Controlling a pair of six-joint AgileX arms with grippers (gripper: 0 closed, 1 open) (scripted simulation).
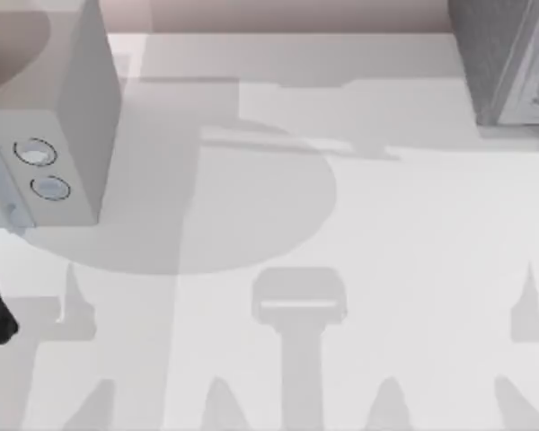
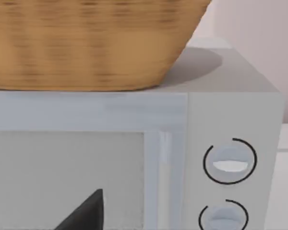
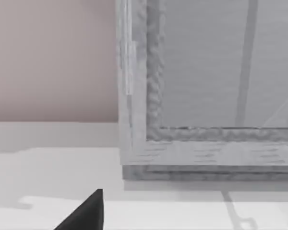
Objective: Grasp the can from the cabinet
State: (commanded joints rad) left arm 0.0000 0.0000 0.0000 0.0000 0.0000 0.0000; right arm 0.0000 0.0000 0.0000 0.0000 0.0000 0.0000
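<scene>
Can't tell how far either hand is open here. The left wrist view just catches 1 dark fingertip of the left gripper, hanging in front of the pale grey box-shaped microwave and not touching it. Same on the other side: 1 dark fingertip of the right gripper, over the white table and near the front bottom corner of the grey cabinet.

The microwave sits at the table's far left with its 2 round dials facing front, and a woven tan wicker basket sits on top. The cabinet is at the far right corner. Can't make out the can through the cabinet's front.

Between those 2 the white table is wide open.
</scene>
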